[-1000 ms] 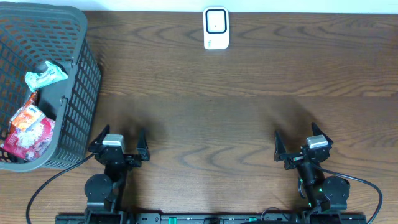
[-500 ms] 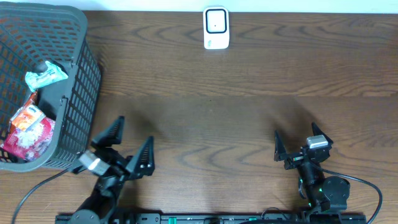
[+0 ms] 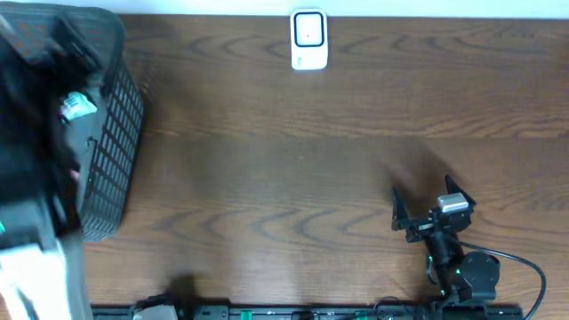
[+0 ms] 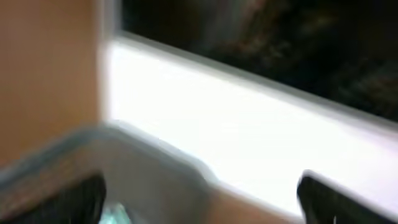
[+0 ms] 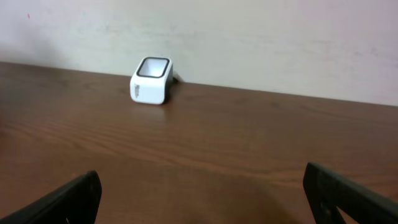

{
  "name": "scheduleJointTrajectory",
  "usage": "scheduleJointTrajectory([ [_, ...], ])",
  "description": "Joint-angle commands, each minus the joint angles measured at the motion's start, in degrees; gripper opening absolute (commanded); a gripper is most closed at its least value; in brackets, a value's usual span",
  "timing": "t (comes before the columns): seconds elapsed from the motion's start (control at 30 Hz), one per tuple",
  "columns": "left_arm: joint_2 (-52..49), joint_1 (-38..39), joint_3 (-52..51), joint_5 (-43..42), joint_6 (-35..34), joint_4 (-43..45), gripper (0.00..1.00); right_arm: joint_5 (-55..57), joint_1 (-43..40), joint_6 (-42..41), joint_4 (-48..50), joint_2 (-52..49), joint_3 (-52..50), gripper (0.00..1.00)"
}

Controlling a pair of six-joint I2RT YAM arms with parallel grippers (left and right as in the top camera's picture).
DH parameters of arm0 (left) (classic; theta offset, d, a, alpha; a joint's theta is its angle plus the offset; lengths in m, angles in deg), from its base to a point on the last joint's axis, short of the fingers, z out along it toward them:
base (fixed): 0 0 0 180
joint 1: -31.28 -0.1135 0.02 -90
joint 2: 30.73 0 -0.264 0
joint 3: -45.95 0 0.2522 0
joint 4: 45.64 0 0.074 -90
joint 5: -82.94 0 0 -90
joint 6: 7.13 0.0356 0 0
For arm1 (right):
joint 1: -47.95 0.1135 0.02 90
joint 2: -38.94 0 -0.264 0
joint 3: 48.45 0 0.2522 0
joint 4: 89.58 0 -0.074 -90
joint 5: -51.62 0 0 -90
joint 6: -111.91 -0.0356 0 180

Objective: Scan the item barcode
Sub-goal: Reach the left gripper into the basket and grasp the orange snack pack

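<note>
scanner (image 3: 308, 40) stands at 12 o'clock on the worktop (image 3: 293, 160), by the far edge. basket (image 3: 120, 133) at 10 o'clock; we see one pale packet (image 3: 76, 107) inside it, the rest hidden by the blurred left arm (image 3: 31, 178) above it. left gripper (image 4: 200, 186): fingers wide apart, its view too smeared to read more. right gripper (image 3: 424, 203) at 5 o'clock, wide, holding nothing, facing the scanner.
</note>
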Motion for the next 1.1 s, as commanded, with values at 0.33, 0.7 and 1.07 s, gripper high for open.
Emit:
scheduleJointTrajectory([
  [0.33,-29.42,-16.92,13.40,19.41,-10.12,-31.63,0.98,0.07,-0.68,0.68,-0.13,0.33,-0.17,0.99],
  [0.7,-46.36,-16.74,11.61,19.41,-5.57,-36.00,0.98,0.07,-0.68,0.68,-0.13,0.33,-0.17,0.99],
  [1.07,-54.88,-16.02,11.61,20.13,-3.74,-35.10,0.95,0.07,-0.68,0.68,-0.13,0.33,-0.17,0.99],
])
